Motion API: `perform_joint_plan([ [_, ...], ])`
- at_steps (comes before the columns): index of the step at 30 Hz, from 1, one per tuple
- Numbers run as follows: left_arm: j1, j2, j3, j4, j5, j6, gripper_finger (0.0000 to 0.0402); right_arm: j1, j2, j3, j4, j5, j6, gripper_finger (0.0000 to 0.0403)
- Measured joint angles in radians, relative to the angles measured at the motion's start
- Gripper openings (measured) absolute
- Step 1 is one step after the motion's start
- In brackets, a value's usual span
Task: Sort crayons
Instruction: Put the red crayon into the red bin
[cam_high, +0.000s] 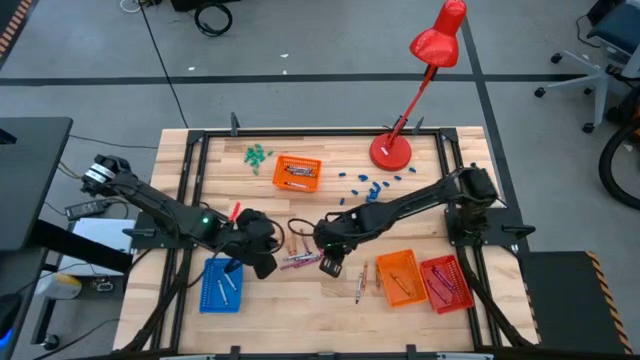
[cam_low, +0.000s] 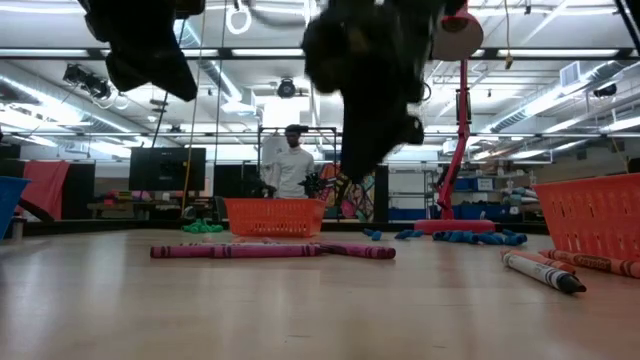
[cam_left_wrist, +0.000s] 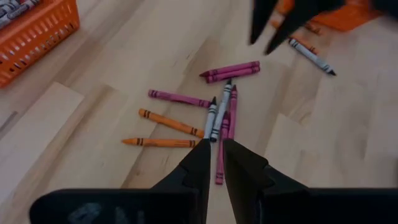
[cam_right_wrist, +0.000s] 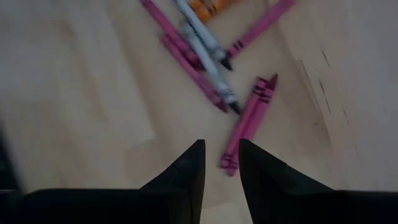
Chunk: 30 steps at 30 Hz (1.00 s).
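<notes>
Two grippers, left (cam_left_wrist: 214, 155) and right (cam_right_wrist: 221, 158), fingers narrowly apart, empty, above partly overlapped crayons (cam_left_wrist: 217, 112).

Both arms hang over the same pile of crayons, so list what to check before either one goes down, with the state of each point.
1. Left gripper empty: ok, narrow gap between fingers, nothing in it.
2. Right gripper empty: ok, narrow gap, nothing held.
3. Target under the right gripper: ok, a pair of magenta crayons lies just ahead of its tips.
4. Target under the left gripper: not ok, grey crayons lie across magenta ones, touching.
5. Room between the arms: not ok, the right arm's dark fingers show close by in the left wrist view.
6. Trays reachable: ok, blue tray by the left arm, orange tray by the right.
</notes>
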<state>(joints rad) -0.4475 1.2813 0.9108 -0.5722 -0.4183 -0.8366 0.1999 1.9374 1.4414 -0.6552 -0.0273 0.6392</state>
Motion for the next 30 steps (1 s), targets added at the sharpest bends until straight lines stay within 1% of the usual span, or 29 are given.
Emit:
perform_joint_plan([
  [5, 0.001, -0.007, 0.0, 0.0, 0.001, -0.011, 0.0052, -0.034, 0.092, 0.0, 0.004, -0.032, -0.052, 0.0101],
  [10, -0.001, -0.007, 0.0, 0.001, 0.02, -0.026, 0.0052, -0.046, 0.136, -0.001, 0.004, -0.052, -0.082, 0.0101],
  [13, -0.001, -0.007, 0.0, -0.001, 0.021, -0.032, 0.0052, -0.046, 0.139, -0.001, 0.003, -0.046, -0.092, 0.0101],
  [17, -0.001, -0.007, 0.0, 0.0, 0.021, -0.033, 0.0052, -0.046, 0.139, -0.001, 0.005, -0.01, -0.097, 0.0101],
  [24, -0.001, -0.007, 0.0, -0.001, 0.021, -0.032, 0.0052, -0.055, 0.139, -0.002, 0.006, -0.011, -0.124, 0.01],
  [27, -0.001, -0.007, 0.0, -0.001, 0.021, -0.032, 0.0052, -0.06, 0.135, -0.033, 0.039, -0.035, -0.123, 0.0088],
  [30, -0.001, -0.007, 0.0, -0.001, 0.022, -0.023, 0.0052, -0.069, 0.129, -0.071, 0.06, -0.066, -0.121, 0.006],
])
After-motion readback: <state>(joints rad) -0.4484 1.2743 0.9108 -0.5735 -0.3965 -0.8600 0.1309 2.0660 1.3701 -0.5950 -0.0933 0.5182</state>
